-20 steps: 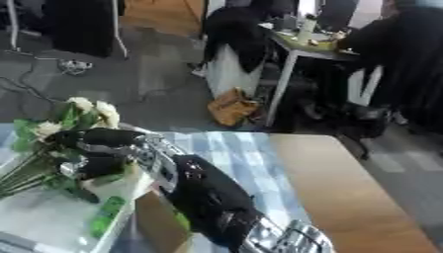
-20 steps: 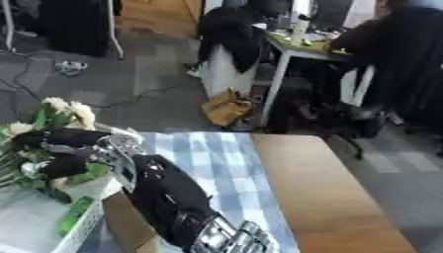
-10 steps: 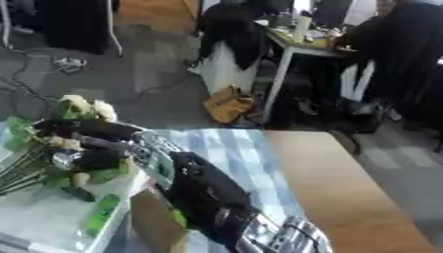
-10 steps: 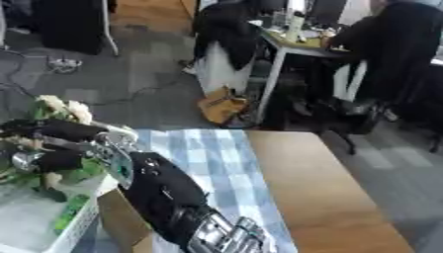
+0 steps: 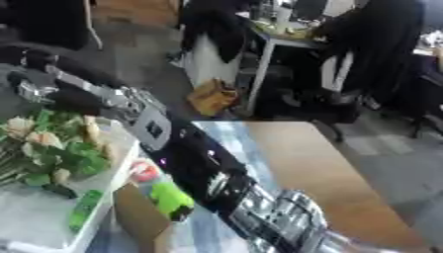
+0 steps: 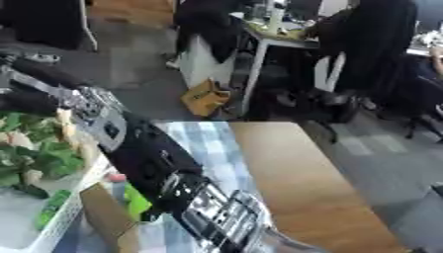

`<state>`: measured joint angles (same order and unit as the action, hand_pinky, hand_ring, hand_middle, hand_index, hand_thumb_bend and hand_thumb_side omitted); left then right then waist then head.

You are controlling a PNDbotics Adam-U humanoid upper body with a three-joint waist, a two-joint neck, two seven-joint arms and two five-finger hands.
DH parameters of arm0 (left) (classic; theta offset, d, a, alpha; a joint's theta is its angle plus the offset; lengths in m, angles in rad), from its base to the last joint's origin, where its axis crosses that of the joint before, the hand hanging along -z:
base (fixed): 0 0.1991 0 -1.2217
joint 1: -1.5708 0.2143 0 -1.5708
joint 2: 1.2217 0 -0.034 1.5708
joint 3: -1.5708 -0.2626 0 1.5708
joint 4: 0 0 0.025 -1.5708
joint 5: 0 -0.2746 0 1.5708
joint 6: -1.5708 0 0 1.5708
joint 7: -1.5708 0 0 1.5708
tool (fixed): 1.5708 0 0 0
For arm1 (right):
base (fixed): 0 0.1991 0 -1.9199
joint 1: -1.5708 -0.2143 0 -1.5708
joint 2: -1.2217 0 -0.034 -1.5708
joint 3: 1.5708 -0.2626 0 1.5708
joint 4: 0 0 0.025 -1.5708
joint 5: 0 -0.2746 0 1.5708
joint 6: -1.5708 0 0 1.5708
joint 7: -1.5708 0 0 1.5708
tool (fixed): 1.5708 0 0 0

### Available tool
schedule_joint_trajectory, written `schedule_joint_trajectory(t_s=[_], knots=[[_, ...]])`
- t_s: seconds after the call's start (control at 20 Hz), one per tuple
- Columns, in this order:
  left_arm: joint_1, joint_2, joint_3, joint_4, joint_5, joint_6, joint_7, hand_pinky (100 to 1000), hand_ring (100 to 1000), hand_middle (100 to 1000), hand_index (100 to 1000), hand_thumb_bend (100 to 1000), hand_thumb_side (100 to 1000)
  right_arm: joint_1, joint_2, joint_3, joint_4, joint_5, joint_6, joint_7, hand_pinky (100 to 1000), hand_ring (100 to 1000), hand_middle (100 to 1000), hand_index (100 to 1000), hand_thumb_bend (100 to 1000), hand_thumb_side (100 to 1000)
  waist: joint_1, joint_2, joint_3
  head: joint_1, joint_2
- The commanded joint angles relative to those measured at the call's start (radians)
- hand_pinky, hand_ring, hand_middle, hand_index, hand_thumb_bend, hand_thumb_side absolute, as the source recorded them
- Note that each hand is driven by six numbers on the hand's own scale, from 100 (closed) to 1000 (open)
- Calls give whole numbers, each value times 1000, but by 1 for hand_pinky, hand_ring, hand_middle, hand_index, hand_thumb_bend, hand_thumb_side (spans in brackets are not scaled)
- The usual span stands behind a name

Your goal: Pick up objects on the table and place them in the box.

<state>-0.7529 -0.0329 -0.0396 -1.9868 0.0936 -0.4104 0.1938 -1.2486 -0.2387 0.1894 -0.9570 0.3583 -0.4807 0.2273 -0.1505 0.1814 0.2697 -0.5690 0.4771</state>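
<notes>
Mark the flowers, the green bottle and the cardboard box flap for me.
flowers (image 5: pixel 54 150): left eye view, on the green leaves in the middle of the bunch.
green bottle (image 5: pixel 169 196): left eye view, on its bright green body.
cardboard box flap (image 5: pixel 137 217): left eye view, on the brown flap's face.

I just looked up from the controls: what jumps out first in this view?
The black and silver arm dominates, running diagonally from the lower right up to the hand at upper left, above a bunch of pale flowers in a white box. A bright green object lies beside a cardboard flap.
</notes>
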Motion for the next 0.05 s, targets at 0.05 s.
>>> schedule_joint_trajectory(t_s=[0.05], knots=[[0,22,3,-13,-14,10,8,688,806,780,834,100,834,-7,-57,8,-110,-103,37,5,979,966,1000,984,100,1000,22,-48,-14,5,23]])
